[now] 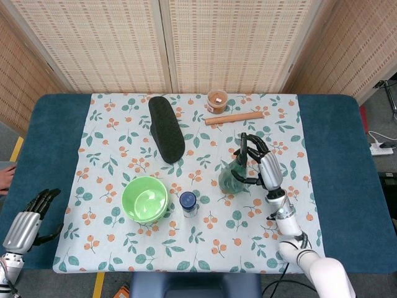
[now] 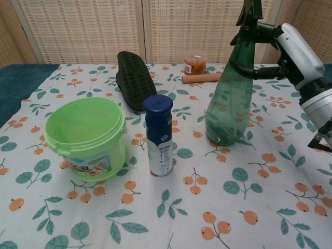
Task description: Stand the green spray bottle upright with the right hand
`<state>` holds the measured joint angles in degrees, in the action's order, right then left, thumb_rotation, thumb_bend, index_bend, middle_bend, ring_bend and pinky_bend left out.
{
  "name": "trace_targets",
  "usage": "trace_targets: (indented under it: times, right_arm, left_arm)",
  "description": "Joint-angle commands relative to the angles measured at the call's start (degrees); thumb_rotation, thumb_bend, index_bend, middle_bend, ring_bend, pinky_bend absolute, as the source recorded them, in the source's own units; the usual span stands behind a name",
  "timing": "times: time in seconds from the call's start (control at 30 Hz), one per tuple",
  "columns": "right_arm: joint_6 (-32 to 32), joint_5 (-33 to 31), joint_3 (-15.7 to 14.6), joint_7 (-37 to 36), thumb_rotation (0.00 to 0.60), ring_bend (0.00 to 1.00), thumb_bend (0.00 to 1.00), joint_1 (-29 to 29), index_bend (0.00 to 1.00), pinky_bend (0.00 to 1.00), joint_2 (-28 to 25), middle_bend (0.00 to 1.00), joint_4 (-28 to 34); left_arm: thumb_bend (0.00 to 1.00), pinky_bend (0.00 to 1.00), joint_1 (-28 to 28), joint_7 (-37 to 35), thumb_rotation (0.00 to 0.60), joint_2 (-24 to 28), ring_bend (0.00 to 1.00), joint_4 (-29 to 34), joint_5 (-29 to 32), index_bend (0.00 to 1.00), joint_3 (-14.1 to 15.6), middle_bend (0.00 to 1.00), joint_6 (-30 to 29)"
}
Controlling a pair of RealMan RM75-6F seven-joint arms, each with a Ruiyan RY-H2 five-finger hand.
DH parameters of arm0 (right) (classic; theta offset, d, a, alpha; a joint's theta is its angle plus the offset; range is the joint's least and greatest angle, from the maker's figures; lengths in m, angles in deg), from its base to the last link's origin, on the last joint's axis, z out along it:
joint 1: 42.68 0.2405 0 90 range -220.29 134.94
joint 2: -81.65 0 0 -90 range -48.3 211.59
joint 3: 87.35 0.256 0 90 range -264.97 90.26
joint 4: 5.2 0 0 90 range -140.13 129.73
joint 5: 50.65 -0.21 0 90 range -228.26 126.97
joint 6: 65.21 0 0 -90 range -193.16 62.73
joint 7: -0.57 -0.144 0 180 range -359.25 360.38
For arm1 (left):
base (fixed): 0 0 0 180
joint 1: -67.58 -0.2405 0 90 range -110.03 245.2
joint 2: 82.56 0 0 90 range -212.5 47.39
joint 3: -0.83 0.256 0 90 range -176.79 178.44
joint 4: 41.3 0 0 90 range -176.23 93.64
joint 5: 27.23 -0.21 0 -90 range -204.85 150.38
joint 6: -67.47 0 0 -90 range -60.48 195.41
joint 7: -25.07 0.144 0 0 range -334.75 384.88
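Observation:
The green spray bottle stands nearly upright on the patterned cloth, its base on the table and its dark nozzle at the top of the chest view. From above, the green spray bottle sits right of centre. My right hand grips its neck from the right, fingers wrapped around the upper part; in the head view the right hand covers the bottle's top. My left hand hangs off the table's front left corner, fingers apart and holding nothing.
A light green bucket and a blue-capped white bottle stand left of the spray bottle. Behind lie a black shoe sole, a wooden stick and a clear-lidded jar.

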<state>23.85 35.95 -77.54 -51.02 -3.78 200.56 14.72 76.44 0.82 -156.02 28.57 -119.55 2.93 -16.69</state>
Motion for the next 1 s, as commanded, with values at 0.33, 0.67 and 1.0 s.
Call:
trace_targets:
  times: [0.33,0.67,1.0]
  right_arm:
    - [-2.0,-0.6,-0.4,0.3,0.600,0.13,0.00,-1.5,0.33,0.16,-1.4,0.46,1.0]
    - [-4.9,0.0,-1.3,2.1,0.600,0.09,0.00,-0.6,0.26,0.13,-1.7,0.40,2.0]
    - [-5.6,1.0,-2.5,2.9,0.600,0.05,0.00,-0.8,0.17,0.10,-2.6,0.35,3.5]
  left_arm:
    - [0.33,0.15,-0.2,0.5,0.600,0.0,0.00,0.3,-0.3,0.08,0.3,0.07,-0.4]
    - [0.33,0.15,0.0,0.2,0.600,-0.1,0.00,0.0,0.1,0.08,0.0,0.07,0.0]
    - [0.33,0.15,-0.1,-0.1,0.600,0.0,0.00,0.1,-0.1,0.08,0.0,0.07,-0.5]
